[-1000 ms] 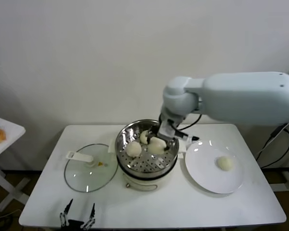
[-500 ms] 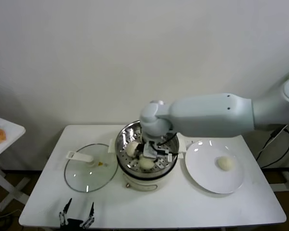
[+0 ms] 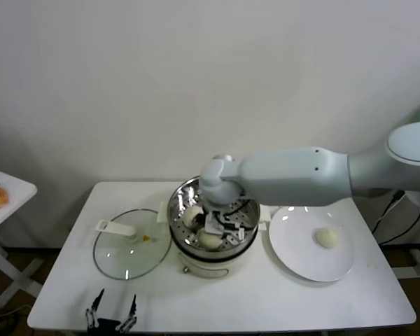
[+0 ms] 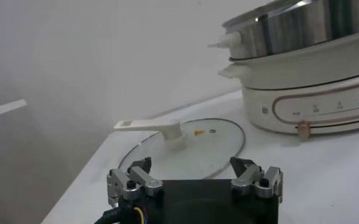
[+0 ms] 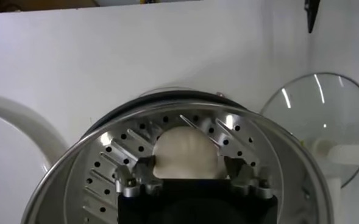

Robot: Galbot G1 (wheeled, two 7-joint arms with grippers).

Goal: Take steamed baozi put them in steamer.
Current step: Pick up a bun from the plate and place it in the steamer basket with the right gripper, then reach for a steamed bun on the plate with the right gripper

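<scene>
The right arm covers the back part of the round shiny steel steamer (image 3: 213, 227), so not all small off-white dough buns inside can be counted; one (image 3: 192, 215) shows at its left side. The right pincer (image 5: 191, 176) is low in the steamer, fingers spread, with one bun (image 5: 185, 152) lying between them on the perforated floor. Another bun (image 3: 327, 238) sits on the flat white plate (image 3: 294, 259). The round glass lid (image 3: 129, 245) lies on the white table (image 3: 266, 301), left of the steamer. The left pincer (image 4: 194, 179) waits at the table's front edge, spread. Behind stands a plain white wall.
</scene>
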